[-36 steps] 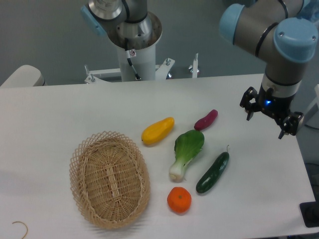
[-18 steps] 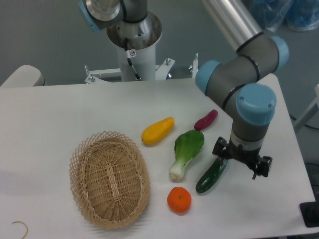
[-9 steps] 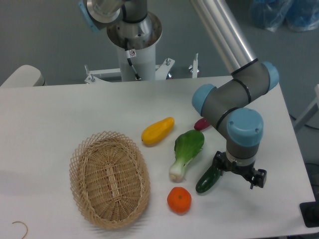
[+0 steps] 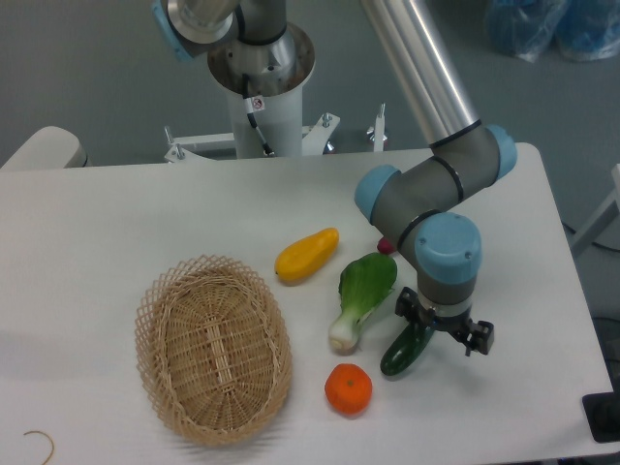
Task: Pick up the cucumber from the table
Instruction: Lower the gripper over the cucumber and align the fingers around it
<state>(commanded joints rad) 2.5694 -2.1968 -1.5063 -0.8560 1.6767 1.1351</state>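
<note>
Orange fruit (image 4: 348, 388): nearest of all, just in front and to the left of the cucumber's near end.
Cucumber (image 4: 404, 351): on the table (image 4: 116, 223), lying at a slant; only the near, lower part visible, the far part hidden under the wrist.
Gripper (image 4: 442, 330): directly over the cucumber's far half, pointing down; two dark fingers (image 4: 480, 338) visible on either side of the green body, spread apart, not gripping anything yet by the look.
Handling, as a judgement: probably stiff and fairly light, but glossy skin, so likely slippery; round in section, may roll if pushed from one side only.
Where to hold, as a judgement: across the narrow width near the middle of the length, fingers square to the long axis; a hold near a rounded end could slip off.
Basket (image 4: 213, 347): woven, far to the left of the cucumber, about level with it.
Bok choy (image 4: 362, 297): just to the left of the cucumber, near but apart.
Yellow squash (image 4: 306, 254): farther back and to the left of the cucumber.
Reddish vegetable (image 4: 386, 246): behind the cucumber, mostly hidden by the arm.
Writing: small sticker on the white robot base (image 4: 262, 97) at the back, too small to read; no brand readable anywhere.
</note>
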